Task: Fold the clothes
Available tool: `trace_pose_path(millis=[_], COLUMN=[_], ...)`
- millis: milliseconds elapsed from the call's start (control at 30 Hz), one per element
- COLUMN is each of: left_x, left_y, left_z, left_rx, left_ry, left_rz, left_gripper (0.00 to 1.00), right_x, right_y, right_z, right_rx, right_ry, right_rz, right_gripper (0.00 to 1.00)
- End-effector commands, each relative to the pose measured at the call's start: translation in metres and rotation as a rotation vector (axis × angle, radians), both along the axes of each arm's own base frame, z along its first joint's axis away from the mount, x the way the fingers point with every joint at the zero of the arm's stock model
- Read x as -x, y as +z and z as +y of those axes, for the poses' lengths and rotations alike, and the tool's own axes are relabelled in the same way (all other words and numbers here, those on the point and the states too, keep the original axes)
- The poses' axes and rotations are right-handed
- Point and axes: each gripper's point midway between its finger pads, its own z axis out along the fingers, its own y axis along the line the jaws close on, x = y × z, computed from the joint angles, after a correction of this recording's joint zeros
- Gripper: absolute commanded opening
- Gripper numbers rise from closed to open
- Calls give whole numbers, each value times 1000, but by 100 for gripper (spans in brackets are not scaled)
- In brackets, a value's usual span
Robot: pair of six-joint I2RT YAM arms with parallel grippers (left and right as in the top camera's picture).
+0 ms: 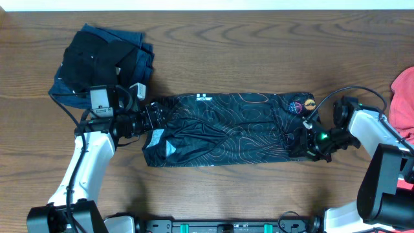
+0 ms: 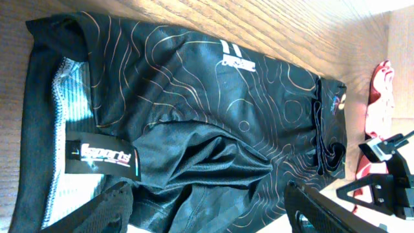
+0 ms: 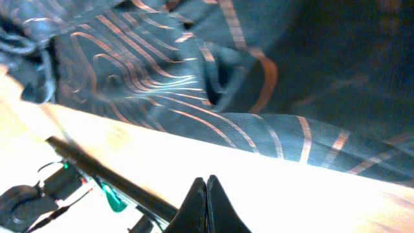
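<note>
So, the black shirt (image 1: 226, 129) is lying in the middle of the table (image 1: 259, 45), folded into a long band running from 9 o'clock to 3 o'clock. You can see the thin orange contour lines all over it. There's a small white logo (image 1: 204, 98) on its 12 o'clock edge and a round colourful badge (image 1: 295, 108) up near the 3 o'clock end.

The left claw (image 1: 154, 120) sits right at the shirt's 9 o'clock end. In the left wrist view its two fingers (image 2: 113, 207) are spread wide apart over the fabric with nothing pinched between them. In that view there's also a black neck label (image 2: 103, 155) with white lettering, next to a pale mesh lining.

The right claw (image 1: 309, 139) is at the 3 o'clock end, toward the 4 o'clock corner. From the right wrist camera its fingertips (image 3: 202, 194) are pressed tight together over bare table, just short of the shirt's hem, so it's closed and not holding any cloth as far as I can see.

The other clothes are a crumpled navy garment (image 1: 103, 58) off at 10 o'clock, close beside the shirt, and a coral-red garment (image 1: 404, 103) at the table's 3 o'clock edge, partly cut off by the frame.
</note>
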Motion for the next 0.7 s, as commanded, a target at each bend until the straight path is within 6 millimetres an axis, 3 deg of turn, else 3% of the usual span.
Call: trace_pose_path(millis=[0, 167, 367, 500, 667], left_x=[0, 0, 0, 0, -1], left_y=[3, 3, 3, 2, 1], left_z=[1, 1, 1, 4, 4], left_rx=[-15, -15, -32, -46, -47], left_ry=[-13, -13, -39, -31, -30], left_rz=[-25, -26, -48, -45, -45], left_gripper=[77, 77, 77, 77, 77], right_x=[-20, -65, -106, -103, -63], right_y=[12, 22, 9, -7, -38], right_z=[2, -25, -68, -76, -52], right_rx=[-43, 11, 186, 294, 332], right_ry=[20, -115, -373, -384, -296], right_rz=[-118, -262, -290, -251, -120], right_gripper=[1, 1, 1, 1, 1])
